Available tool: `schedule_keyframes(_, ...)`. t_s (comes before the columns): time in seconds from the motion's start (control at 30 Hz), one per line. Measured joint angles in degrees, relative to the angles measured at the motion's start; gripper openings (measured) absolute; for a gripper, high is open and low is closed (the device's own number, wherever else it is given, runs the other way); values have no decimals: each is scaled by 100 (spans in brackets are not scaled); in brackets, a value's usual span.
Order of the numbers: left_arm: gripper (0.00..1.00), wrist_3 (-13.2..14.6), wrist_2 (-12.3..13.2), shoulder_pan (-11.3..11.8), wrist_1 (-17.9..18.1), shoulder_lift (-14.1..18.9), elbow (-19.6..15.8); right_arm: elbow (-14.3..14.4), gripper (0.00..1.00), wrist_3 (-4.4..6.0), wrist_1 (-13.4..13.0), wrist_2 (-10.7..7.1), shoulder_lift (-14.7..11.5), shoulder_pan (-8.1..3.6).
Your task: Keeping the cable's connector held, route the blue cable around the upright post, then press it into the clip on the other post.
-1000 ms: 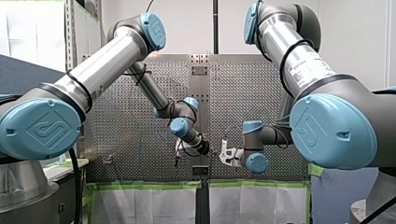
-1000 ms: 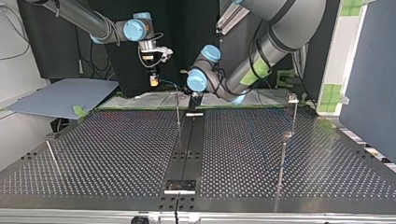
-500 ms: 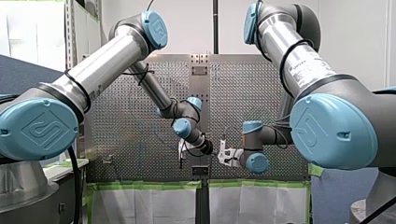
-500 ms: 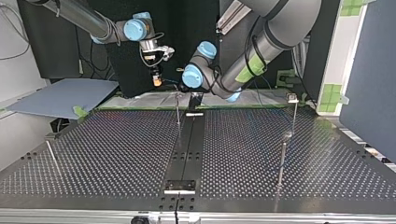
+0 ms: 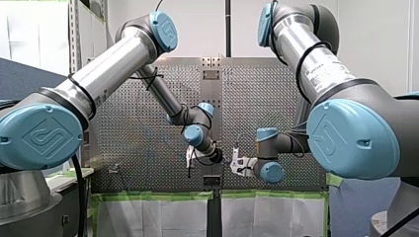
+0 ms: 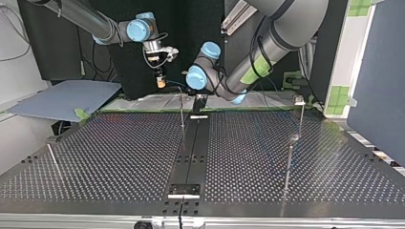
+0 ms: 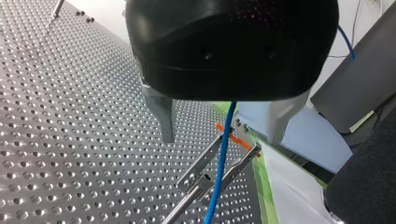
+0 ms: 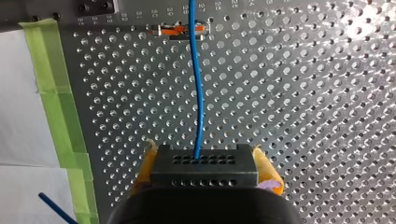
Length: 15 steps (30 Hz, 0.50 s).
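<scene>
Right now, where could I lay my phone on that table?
The perforated metal table is bare between the leaning thin rod and the dark centre strip, and between that strip and the two thin posts. Crowded: the top view's far edge, where my left gripper and right gripper gather at the blue cable.

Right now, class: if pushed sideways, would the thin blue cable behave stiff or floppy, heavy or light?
Probably springy, not limp: the thin blue cable leaves the black perforated connector with only a gentle waver. Likely light, spanning unsupported to the forked metal clip. It may slip, running loose between the prongs.
</scene>
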Motion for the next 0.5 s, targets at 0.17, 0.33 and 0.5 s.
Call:
schedule_keyframes(0.17,14,6,-223,-2,-7,1,0,-1,0,-25,11,-1,0,-1)
schedule_keyframes(0.33,0,-18,-348,-4,10,2,0,0,0,-46,19,-4,1,0)
schedule_keyframes(0.5,0,-93,-364,-3,86,0,0,0,0,-60,22,-6,4,1)
